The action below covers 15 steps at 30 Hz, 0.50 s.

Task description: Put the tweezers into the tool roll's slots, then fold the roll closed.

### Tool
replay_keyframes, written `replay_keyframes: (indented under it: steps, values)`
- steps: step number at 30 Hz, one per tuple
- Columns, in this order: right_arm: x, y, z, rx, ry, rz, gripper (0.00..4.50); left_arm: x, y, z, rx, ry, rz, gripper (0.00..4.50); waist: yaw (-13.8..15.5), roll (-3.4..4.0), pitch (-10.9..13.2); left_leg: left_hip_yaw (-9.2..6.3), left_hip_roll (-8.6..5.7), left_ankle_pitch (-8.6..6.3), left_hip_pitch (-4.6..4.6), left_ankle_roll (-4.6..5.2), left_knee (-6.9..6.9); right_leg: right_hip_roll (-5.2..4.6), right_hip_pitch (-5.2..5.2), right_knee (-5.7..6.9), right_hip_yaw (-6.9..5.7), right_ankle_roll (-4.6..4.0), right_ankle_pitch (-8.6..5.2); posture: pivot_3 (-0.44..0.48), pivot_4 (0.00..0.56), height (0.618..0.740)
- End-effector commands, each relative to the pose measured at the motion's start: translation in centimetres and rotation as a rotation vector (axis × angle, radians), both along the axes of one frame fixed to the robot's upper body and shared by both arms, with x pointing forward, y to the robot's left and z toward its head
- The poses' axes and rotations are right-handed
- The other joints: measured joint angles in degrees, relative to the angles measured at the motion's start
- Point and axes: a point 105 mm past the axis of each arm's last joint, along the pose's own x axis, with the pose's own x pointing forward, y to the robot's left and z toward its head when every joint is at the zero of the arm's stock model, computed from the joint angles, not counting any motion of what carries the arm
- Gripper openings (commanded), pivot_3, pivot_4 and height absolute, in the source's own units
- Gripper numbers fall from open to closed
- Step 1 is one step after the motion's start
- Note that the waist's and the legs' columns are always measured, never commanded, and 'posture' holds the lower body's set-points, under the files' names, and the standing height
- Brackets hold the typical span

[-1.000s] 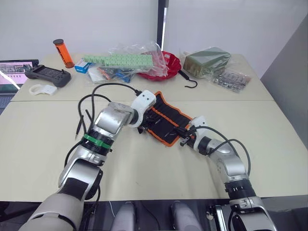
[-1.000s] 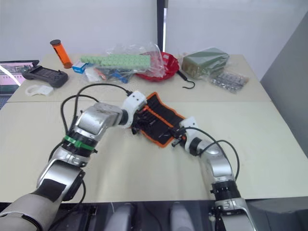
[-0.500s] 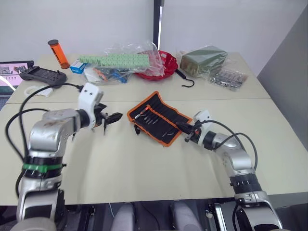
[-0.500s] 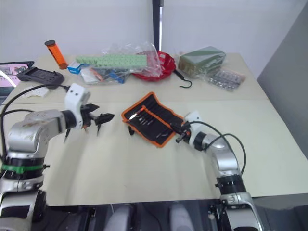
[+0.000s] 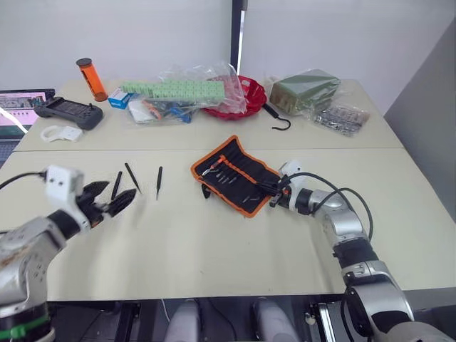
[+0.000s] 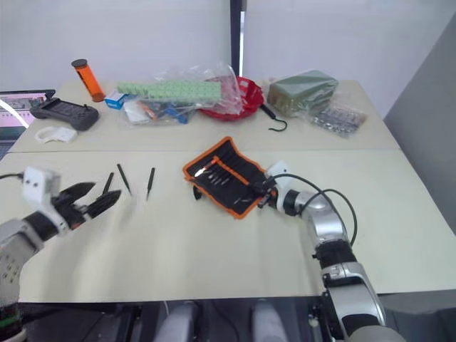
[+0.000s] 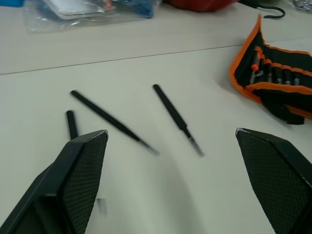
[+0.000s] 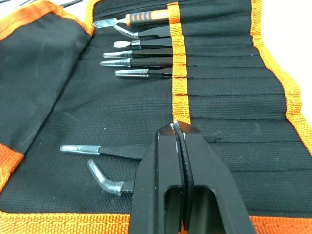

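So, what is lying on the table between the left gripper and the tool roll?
Three loose black tweezers lie on the table between the open left gripper and the tool roll, as seen in the left eye and left wrist views.

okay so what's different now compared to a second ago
The left gripper has pulled away from the tool roll to the table's near left, fingers open, by three loose tweezers. The right gripper stays shut at the roll's edge; the roll stays open.

Pale beige table (image 5: 214, 249) — seam across it — plain white wall (image 5: 128, 35) behind.
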Motion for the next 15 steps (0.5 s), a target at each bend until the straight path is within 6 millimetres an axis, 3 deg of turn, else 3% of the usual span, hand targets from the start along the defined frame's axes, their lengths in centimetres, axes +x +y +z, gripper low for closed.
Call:
replay_keyframes:
  steps: [1, 7, 15]
  values:
    - [0.1, -0.2, -0.5, -0.018, 0.005, 0.003, 0.00, -2.9, 1.1, 0.8, 0.055, -0.082, 0.033, 4.46, 0.03, 0.00, 0.00, 0.00, 0.01, 0.00, 0.03, 0.00, -0.01, 0.00, 0.03, -0.04, 0.00, 0.00, 0.00, 0.000, 0.150, 0.740]
    - [0.3, 0.0, -0.9, -0.020, 0.017, 0.016, 0.00, -7.9, 3.4, -1.7, 0.037, -0.068, 0.210, 4.46, 0.45, -0.11, -0.07, 0.09, 0.07, 0.00, 0.09, 0.00, 0.03, 0.01, 0.15, -0.26, -0.03, -0.04, -0.02, 0.000, 0.150, 0.740]
    - [0.2, 0.0, -1.2, -0.028, 0.030, 0.037, 0.00, -11.8, 4.1, -4.2, 0.020, -0.045, 0.371, 4.46, 0.35, -0.20, -0.13, 0.13, 0.08, -0.02, 0.42, 0.00, -0.04, 0.00, 0.65, -0.60, -0.03, -0.09, -0.03, 0.000, 0.150, 0.740]
